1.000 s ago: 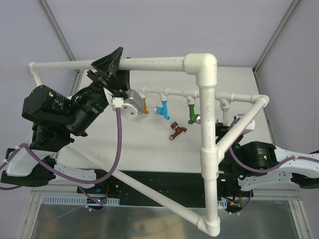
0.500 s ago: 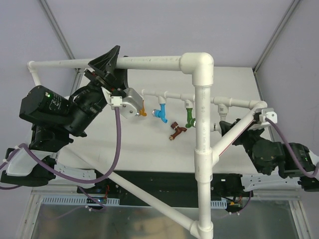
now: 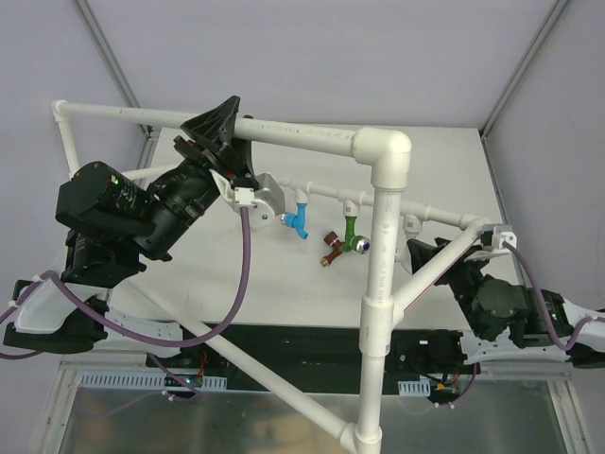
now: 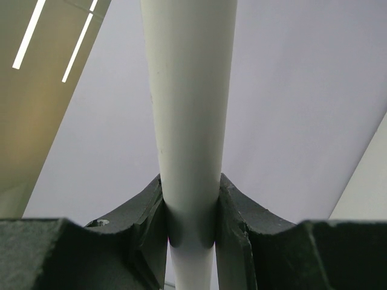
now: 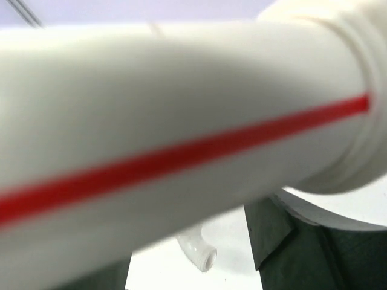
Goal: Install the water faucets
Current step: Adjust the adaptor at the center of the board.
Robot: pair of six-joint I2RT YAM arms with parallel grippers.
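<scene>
My left gripper [image 3: 216,128] is shut on the top bar of the white PVC pipe frame [image 3: 312,132]; in the left wrist view the pipe [image 4: 188,109] is clamped between both fingers of that gripper [image 4: 190,211]. On the frame's lower bar hang the blue faucet [image 3: 301,220] and the green faucet [image 3: 351,233]. The brown faucet [image 3: 333,248] lies loose on the table. The orange faucet is hidden behind my left wrist. My right gripper [image 3: 423,252] sits under the red-striped diagonal pipe [image 3: 442,260], fingers apart; that pipe [image 5: 181,121] crosses the right wrist view above the gripper [image 5: 187,266].
A white faucet on the lower bar shows between my right fingers. The frame's front upright [image 3: 378,284] and its elbow [image 3: 383,151] stand between the two arms. The white table [image 3: 274,274] ends at the black near edge.
The frame has swung and tilted a little in my left gripper, which barely moved. My right arm shifted a little by the red-striped pipe. The orange faucet went out of sight.
</scene>
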